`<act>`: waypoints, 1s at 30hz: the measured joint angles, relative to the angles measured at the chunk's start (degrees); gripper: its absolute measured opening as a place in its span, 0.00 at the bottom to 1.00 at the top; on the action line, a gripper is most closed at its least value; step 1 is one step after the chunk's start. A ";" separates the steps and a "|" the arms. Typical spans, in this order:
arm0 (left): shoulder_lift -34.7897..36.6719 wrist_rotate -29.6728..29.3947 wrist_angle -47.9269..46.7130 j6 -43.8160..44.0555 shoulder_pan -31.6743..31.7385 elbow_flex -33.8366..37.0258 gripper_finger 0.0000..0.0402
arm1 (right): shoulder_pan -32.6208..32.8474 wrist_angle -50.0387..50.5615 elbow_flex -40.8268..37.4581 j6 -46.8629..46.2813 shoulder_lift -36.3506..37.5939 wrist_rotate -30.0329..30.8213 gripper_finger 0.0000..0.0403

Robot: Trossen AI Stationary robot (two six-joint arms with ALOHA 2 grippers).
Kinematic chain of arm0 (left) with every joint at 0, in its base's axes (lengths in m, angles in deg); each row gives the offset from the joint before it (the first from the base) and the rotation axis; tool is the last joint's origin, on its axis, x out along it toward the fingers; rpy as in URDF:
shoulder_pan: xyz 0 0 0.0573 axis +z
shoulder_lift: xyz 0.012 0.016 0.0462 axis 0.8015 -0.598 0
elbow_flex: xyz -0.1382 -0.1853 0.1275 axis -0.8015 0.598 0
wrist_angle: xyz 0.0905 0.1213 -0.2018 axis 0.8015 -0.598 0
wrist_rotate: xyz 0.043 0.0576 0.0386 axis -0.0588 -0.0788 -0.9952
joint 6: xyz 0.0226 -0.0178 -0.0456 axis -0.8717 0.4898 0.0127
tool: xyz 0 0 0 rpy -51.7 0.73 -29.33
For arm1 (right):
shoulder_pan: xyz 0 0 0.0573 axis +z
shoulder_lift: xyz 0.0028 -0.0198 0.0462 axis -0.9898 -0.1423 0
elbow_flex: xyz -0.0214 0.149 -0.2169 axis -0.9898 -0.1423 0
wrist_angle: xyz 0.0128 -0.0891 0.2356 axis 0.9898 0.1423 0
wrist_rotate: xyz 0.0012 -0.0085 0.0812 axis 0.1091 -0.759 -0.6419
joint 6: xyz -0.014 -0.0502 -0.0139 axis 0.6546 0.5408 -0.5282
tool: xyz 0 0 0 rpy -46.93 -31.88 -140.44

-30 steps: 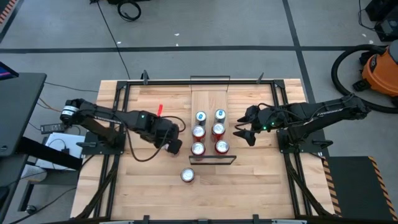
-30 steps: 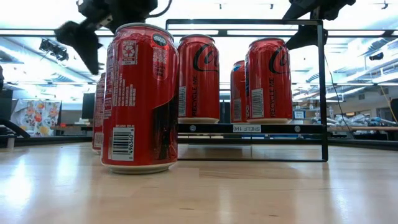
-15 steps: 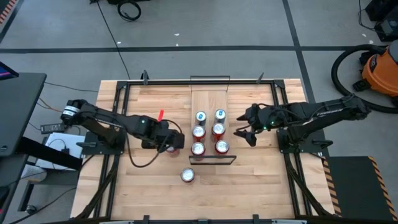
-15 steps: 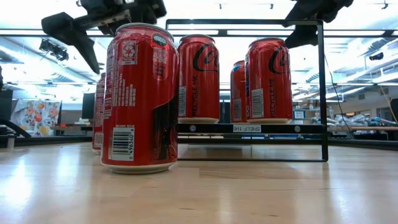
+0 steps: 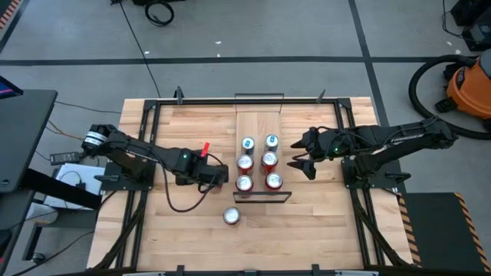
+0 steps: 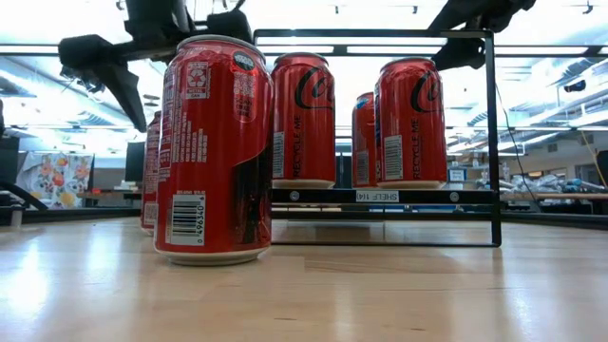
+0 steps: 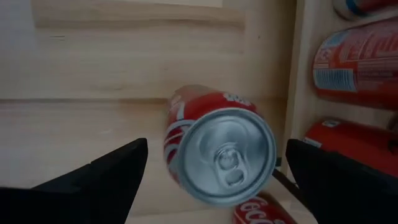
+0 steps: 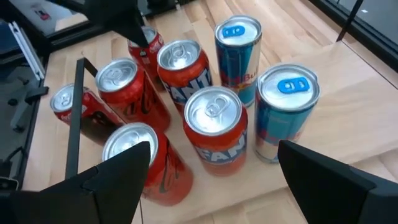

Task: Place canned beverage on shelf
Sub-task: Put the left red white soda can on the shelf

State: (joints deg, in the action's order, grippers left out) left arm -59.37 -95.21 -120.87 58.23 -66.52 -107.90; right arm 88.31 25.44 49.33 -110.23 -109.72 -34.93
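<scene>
Looks like a robotics lab: grey taped concrete floor (image 5: 307,31), orange shop vacuum (image 5: 468,88) at 2 o'clock, loose black cables (image 5: 159,11).

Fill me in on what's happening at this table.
Two robot arms are stocking cans onto a small shelf, which already carries six. The left gripper is open over a red can standing beside the shelf. The right gripper, open, waits on the other side. Another can stands alone on the table.

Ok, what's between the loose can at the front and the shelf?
Only bare tabletop. The high view shows the loose can standing apart from the shelf, with nothing in the gap between them.
</scene>
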 joint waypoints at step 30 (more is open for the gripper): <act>-4.12 10.42 0.43 -35.08 5.14 -0.07 0.77 | -0.01 -0.67 0.00 -1.15 -0.02 0.48 0.90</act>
State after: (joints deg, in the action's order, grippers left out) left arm -63.49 -84.79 -120.43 23.15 -61.37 -107.97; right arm 88.30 24.77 49.33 -111.38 -109.74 -34.45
